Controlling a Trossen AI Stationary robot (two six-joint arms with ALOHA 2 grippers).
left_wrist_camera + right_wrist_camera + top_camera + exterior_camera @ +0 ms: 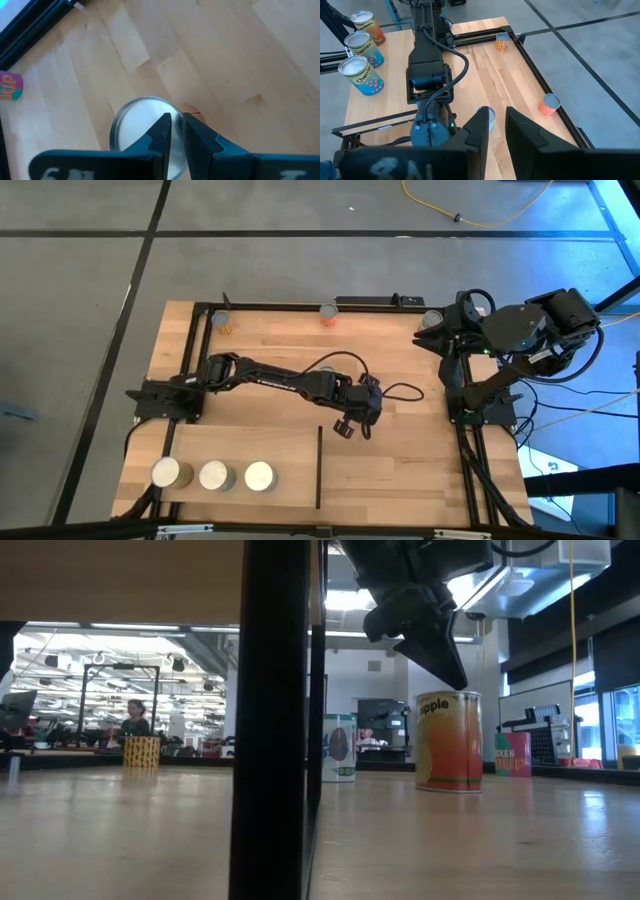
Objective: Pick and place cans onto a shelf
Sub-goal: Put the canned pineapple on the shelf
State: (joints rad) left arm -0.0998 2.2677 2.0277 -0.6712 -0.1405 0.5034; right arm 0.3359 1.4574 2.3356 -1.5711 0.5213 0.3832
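We hover our left gripper (176, 131), fingers nearly together and holding nothing, just above a silver-topped can (142, 130) mid-table, well apart from the shelf (290, 465). We judge this the reach-for-pickup step; next, spread the fingers and descend. Our right gripper (496, 131), also nearly closed, waits.

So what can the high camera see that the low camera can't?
Only the high view shows three white-topped cans in a row on the table's left side, and the right arm folded at the table's right edge. Only the low view shows the orange can side-on with its label, and a person in the room behind. Both show the left gripper over the wooden table.
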